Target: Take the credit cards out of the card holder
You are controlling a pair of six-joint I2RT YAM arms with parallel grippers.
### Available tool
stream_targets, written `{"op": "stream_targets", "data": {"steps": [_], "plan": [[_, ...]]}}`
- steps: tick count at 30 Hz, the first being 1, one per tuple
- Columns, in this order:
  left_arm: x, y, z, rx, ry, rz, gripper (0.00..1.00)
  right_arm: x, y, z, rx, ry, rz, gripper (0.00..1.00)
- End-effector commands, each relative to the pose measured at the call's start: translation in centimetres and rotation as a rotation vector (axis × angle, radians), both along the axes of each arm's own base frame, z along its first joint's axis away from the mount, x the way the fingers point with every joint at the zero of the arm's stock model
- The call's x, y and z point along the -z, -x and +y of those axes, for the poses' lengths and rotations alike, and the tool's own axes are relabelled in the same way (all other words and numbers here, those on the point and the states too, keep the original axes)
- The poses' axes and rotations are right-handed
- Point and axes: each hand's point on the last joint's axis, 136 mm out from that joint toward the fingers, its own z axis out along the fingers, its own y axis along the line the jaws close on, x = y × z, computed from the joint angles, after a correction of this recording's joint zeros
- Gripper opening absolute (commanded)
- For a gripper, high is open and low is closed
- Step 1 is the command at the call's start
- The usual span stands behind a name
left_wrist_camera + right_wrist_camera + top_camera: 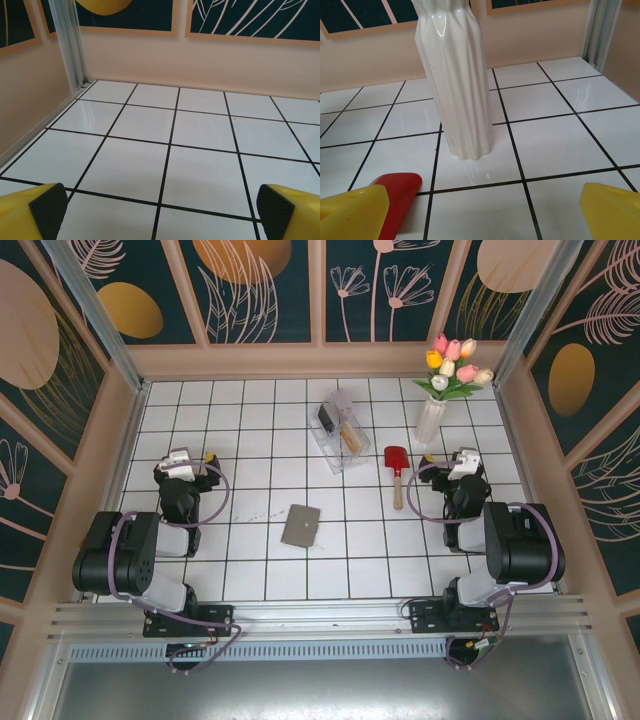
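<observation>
**Overhead and wrist views, card removal not yet begun.** We see the card holder lying flat on the white tiled tabletop. It is near the centre, between the two arms and well apart from both. It looks folded, and we can make out no cards.

The left hand rests at the left, spread wide with nothing between its black pads, which face bare tile. The right hand sits at the right, likewise spread and empty. It points at the white vase, and the red scoop lies just beside one of its fingers.

Hazards, as we judge them:
- **(a) Slipping:** the holder is thin and lies flat on glossy tile, so a pinch from above may push it along or fail to catch an edge.
- **(b) Lifting together:** if one hand works alone, the holder may rise with a card instead of releasing it, so the other hand should pin it.
- **(c) Collision:** the right hand, swinging left toward the centre, could strike the scoop or tip the tall vase.
- **(d) Wrong target:** the clear plastic box, farther back, could be mistaken for the holder.
</observation>
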Motion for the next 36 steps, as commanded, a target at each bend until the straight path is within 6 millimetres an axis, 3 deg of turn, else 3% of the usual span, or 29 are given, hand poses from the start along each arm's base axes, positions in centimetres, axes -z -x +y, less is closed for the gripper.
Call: {"op": "stream_targets", "data": {"steps": [1, 8, 12, 20, 25, 31, 36], "plan": [[-1.6, 0.0, 0.3, -0.008, -0.008, -0.058, 0.99, -1.1, -0.3, 0.0, -0.008, -0.005, -0.036, 0.99], [-4.0, 0.0, 3.0, -0.182, 0.052, -0.025, 0.99, -7.0, -0.1, -1.0, 0.066, -0.056, -0.06, 0.99], [-4.5, -0.3, 5.2, -0.358, 0.214, 0.054, 0.99, -10.6, -0.7, -0.5, 0.064, -0.135, -0.052, 0.99], [-6.8, -1.8, 1.4, -0.207, 0.45, 0.192, 0.99, -12.4, -1.2, 1.5, 0.081, -0.455, 0.144, 0.99], [-7.4, -1.5, -1.9, -0.051, 0.57, 0.263, 0.99, -12.3, -0.6, 3.2, 0.114, -0.5, 0.249, 0.99], [-4.6, -0.2, -6.8, 0.151, 0.696, 0.454, 0.99, -11.3, 0.4, 8.5, 0.033, -0.522, 0.402, 0.99], [-0.9, 3.0, -10.6, 0.243, 0.744, 0.637, 0.98, -9.2, 2.3, 13.4, -0.049, -0.576, 0.514, 0.99]]}}
